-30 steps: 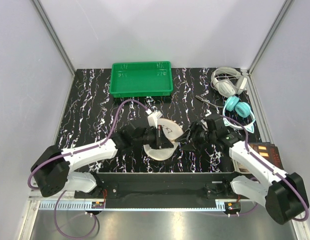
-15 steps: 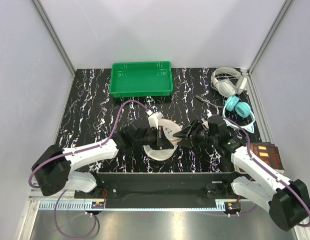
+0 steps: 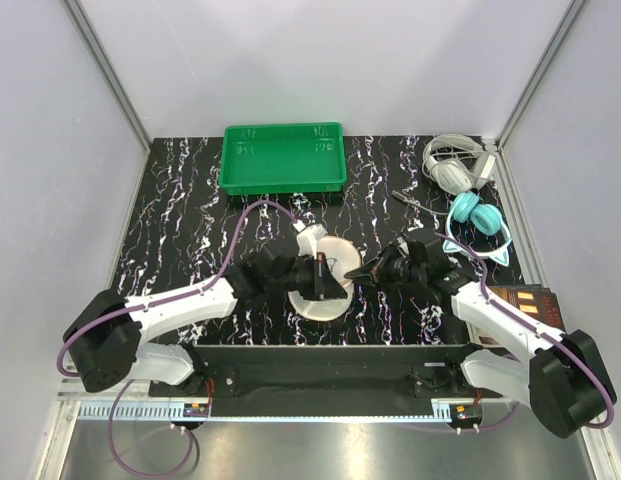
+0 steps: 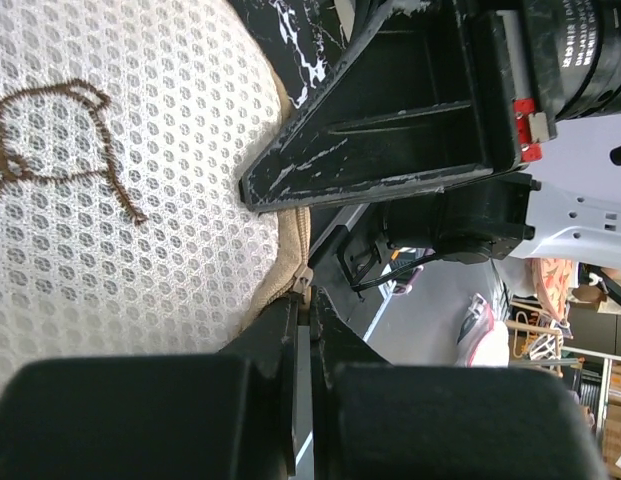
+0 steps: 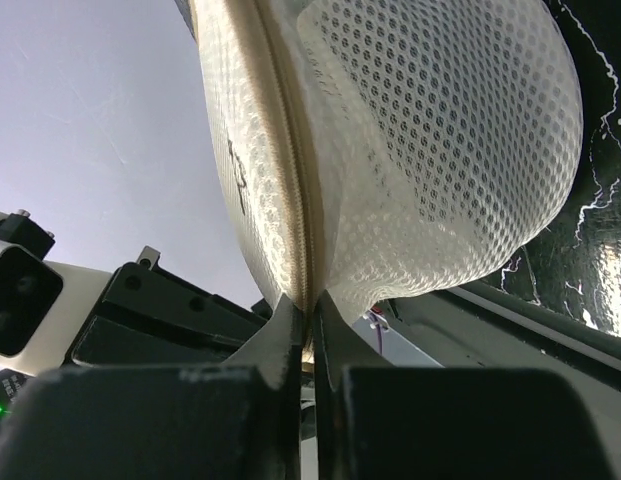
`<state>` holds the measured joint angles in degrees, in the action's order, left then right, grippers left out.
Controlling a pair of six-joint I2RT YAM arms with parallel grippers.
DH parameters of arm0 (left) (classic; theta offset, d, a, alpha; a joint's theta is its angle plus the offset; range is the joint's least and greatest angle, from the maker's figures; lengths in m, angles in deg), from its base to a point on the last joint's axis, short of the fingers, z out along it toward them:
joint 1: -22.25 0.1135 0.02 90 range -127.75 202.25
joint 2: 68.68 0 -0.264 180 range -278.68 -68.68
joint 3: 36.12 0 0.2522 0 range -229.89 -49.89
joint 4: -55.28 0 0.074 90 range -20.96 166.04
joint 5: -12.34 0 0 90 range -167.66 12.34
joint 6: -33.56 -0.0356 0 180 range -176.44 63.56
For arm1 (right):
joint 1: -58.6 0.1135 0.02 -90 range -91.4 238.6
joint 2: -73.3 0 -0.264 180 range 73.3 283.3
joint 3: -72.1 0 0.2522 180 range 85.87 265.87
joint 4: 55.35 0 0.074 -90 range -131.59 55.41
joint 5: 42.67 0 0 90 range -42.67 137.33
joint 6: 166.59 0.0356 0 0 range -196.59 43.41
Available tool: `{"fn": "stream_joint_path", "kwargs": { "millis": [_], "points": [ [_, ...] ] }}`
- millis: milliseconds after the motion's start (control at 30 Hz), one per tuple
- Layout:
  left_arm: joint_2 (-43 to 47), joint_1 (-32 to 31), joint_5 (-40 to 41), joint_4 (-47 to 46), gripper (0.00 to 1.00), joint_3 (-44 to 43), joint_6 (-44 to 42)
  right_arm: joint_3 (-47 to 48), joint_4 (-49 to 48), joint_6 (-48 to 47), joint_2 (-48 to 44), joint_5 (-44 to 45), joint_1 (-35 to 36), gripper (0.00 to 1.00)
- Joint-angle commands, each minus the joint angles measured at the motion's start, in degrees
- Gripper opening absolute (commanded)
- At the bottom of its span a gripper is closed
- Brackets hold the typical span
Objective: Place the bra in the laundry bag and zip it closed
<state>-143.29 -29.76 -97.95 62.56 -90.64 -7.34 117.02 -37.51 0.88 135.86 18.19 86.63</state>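
Both arms work near the front edge. The left gripper (image 4: 302, 300) is pinched tight on the laundry bag (image 3: 340, 255) at its beige rim, and the right gripper (image 5: 310, 305) is clamped on the zip seam, which looks closed where visible. No sign of the bra, so it's probably inside, with zipping nearly done. The green tray (image 3: 285, 165) sits well behind.

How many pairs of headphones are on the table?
2: white headphones in the far right corner, teal headphones just nearer than them. None seem hidden.
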Motion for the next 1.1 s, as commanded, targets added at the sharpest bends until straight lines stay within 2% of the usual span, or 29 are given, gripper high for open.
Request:
{"fn": "stream_joint_path", "kwargs": {
  "millis": [0, 300, 467, 533, 567, 633, 667, 767, 800, 833, 900, 1033, 1067],
  "points": [
    [4.54, 1.63, 2.10, 1.46, 0.00, -1.27, -2.43, -0.92, -3.20, -1.44, 0.19, 1.90, -0.08, 0.00],
    [14.75, 15.61, 2.28, 17.54, 0.00, 2.87, -10.60, -0.22, -3.29, -8.03, 1.94, -5.65, -4.56, 0.00],
    [14.50, 18.26, 3.85, 21.94, 0.01, 1.31, -14.02, 3.72, -2.94, -13.29, 6.86, -7.42, -6.32, 0.00],
    [13.53, 18.26, 7.26, 25.70, 0.23, -0.98, -16.04, 5.83, -0.66, -16.63, 9.41, -6.28, -6.85, 0.02],
    [13.70, 18.35, 8.42, 26.51, 0.32, -1.87, -17.36, 8.89, 4.57, -21.61, 10.11, -3.84, -7.11, 0.27],
    [15.01, 17.91, 11.05, 27.66, 0.46, -3.98, -17.99, 12.33, 11.53, -27.17, 11.00, 0.30, -7.11, 0.45],
    [16.85, 17.73, 11.85, 27.92, 0.49, -4.51, -17.99, 14.18, 16.18, -31.03, 10.56, 4.93, -7.11, 0.60],
    [18.97, 14.49, 13.79, 27.58, 0.52, -5.91, -17.29, 14.72, 21.82, -35.88, 7.93, 13.29, -7.11, 0.79],
    [19.06, 11.70, 13.70, 26.88, 0.53, -6.00, -17.11, 14.98, 23.33, -37.03, 7.31, 14.80, -7.11, 0.95],
    [19.06, 10.27, 13.01, 24.87, 0.53, -5.66, -16.85, 15.16, 24.74, -37.91, 7.05, 16.30, -7.03, 1.00],
    [20.11, 6.51, 12.30, 19.70, 0.53, -4.26, -15.09, 15.16, 28.08, -40.03, 4.95, 19.73, -7.11, 1.00],
    [26.52, 3.23, 11.51, 8.52, 0.53, 6.87, -11.23, 10.61, 28.97, -41.00, -1.99, 19.74, -7.11, 1.00],
    [30.36, 3.14, 11.68, 6.68, 0.53, 9.52, -9.83, 9.55, 28.88, -40.82, -3.57, 19.31, -7.03, 1.00]
  ]
}}
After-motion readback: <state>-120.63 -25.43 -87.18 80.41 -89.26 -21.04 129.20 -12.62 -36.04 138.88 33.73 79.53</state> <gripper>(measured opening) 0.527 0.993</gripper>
